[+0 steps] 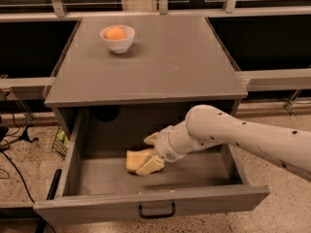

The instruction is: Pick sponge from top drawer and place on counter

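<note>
The top drawer (97, 205) of the grey cabinet is pulled open, with its small black handle (156, 210) on the front panel. The pale yellow sponge (134, 159) lies on the drawer floor, left of centre. My gripper (150, 152) reaches down into the drawer from the right. Its yellowish fingers (151, 165) are closing around the sponge's right end, and the sponge still rests on the floor. The grey counter (165, 62) is the cabinet's flat top, above and behind the drawer.
A white bowl (118, 42) holding an orange fruit (115, 32) stands at the counter's back left. My white arm (243, 136) crosses the drawer's right side. Cables (12, 144) and a black rod lie on the speckled floor at the left.
</note>
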`<state>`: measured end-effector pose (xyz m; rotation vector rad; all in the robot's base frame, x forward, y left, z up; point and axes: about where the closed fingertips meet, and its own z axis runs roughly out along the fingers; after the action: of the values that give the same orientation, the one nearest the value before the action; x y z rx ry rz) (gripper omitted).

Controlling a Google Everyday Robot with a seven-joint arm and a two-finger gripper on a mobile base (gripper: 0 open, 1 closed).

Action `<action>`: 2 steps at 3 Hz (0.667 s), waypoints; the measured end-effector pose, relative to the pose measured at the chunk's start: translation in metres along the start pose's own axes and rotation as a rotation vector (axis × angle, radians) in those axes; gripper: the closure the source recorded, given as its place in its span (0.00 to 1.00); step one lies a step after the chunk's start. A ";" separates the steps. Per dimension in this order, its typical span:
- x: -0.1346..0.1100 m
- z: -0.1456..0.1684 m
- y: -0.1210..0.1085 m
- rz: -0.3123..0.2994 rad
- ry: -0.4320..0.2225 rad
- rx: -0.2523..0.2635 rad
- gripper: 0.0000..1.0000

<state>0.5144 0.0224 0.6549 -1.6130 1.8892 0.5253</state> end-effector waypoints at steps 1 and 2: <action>0.005 0.015 -0.006 -0.002 -0.012 0.000 0.21; 0.011 0.032 -0.011 -0.003 -0.019 -0.004 0.19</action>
<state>0.5302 0.0326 0.6253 -1.6072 1.8731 0.5413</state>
